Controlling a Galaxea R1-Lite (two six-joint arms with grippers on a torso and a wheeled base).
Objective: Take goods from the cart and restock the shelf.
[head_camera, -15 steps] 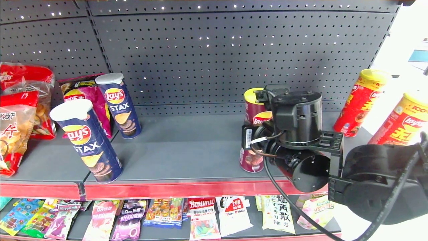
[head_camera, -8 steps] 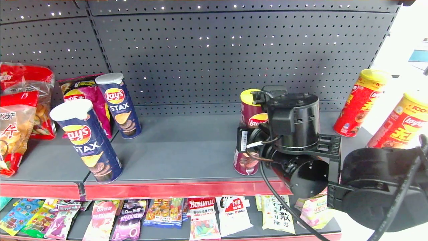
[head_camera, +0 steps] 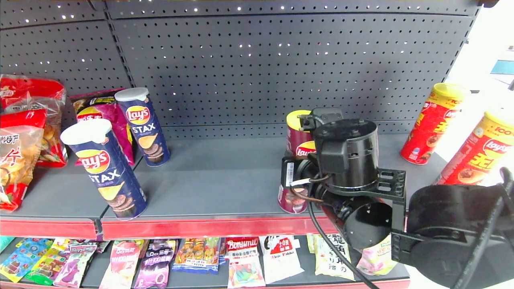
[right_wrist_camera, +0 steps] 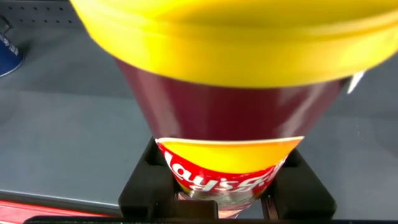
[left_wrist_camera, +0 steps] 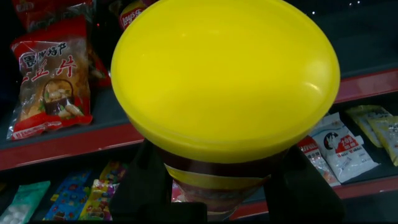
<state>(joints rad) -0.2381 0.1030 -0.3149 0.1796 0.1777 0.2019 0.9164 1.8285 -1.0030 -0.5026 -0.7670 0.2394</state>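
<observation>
Placement step of restocking, carried by right arm. Maroon can (head_camera: 297,140) with yellow lid clamped between fingers of right hand (right_wrist_camera: 227,196), about upright, low over front part of shelf (head_camera: 225,180) and just behind red front lip (head_camera: 200,228); cannot tell whether base touches board. Bare board beside it toward front blue can (head_camera: 106,168) and rear blue can (head_camera: 142,126), both well apart from it; rear red can (head_camera: 431,120) and front red can (head_camera: 478,148) near opposite end of shelf. Left hand (left_wrist_camera: 217,193) closed on yellow-lidded can (left_wrist_camera: 224,74), with bagged snacks (left_wrist_camera: 53,81) and shelf edges behind it. Judged stage: one can nearly delivered, one waiting. Next move, as judged: lowering until base seated flat, then parting of fingers and straight withdrawal without brushing tall, narrow can, likely to topple at slight side touch; same sequence afterwards for left-hand can.
</observation>
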